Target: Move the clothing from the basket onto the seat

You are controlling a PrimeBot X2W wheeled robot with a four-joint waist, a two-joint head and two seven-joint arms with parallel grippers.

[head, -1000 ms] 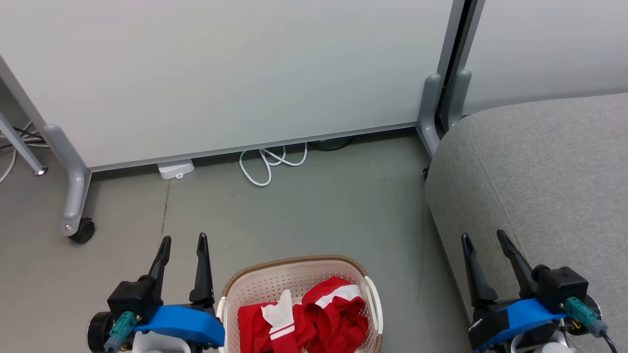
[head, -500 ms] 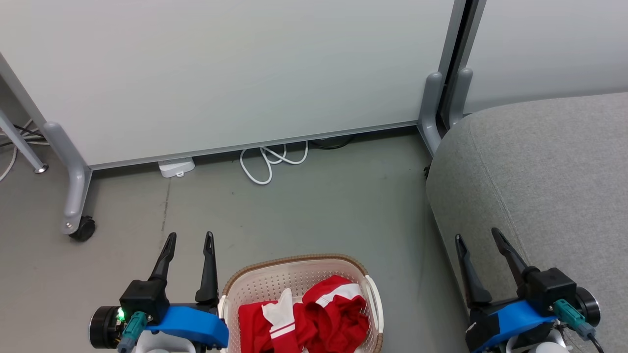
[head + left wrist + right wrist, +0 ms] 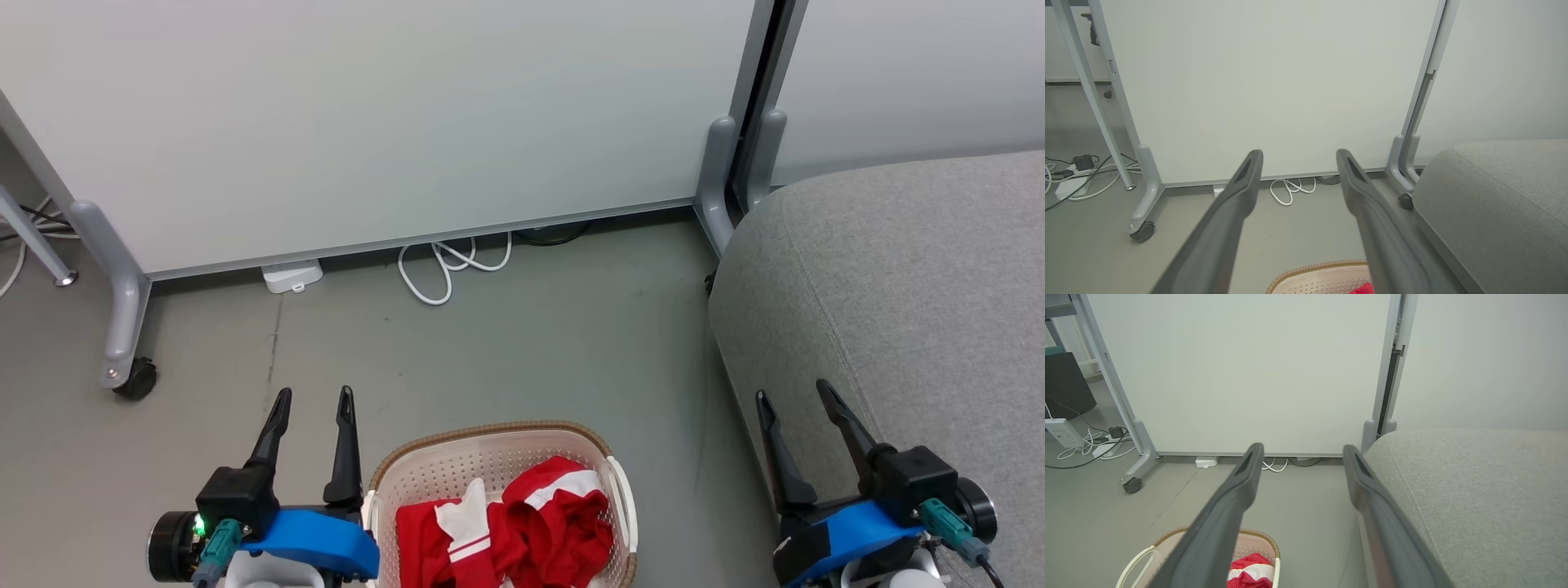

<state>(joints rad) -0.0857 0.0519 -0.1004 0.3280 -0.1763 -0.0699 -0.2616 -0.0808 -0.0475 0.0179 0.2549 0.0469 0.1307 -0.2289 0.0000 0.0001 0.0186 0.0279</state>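
While two red-and-white garments (image 3: pixel 522 531) lie heaped in the cream laundry basket (image 3: pixel 490 430), the robot's left gripper (image 3: pixel 314 392) hangs just beside the basket's left rim, its two dark fingers spread wide and holding nothing. To the right, the right gripper (image 3: pixel 790 389) is likewise parted and empty, seen against the rounded edge of the light grey sofa (image 3: pixel 898 286), whose visible cushion carries no clothing. Between basket and sofa lies a strip of grey floor (image 3: pixel 531 351); behind them stands a white rolling partition (image 3: pixel 367 122) with a coil of white cable (image 3: pixel 445 278) at its foot. By the look of things the job is at its opening step: nothing has been lifted, and both garments sit tangled together inside the basket. The next move would seem to call for one arm to swing inward and dip, fingers down, into the basket, closing on a raised fold of the uppermost garment rather than on the perforated wall. Since the fabric is soft and the pieces overlap, one pinch may well bring up both at once, or drag a trailing end over the rim
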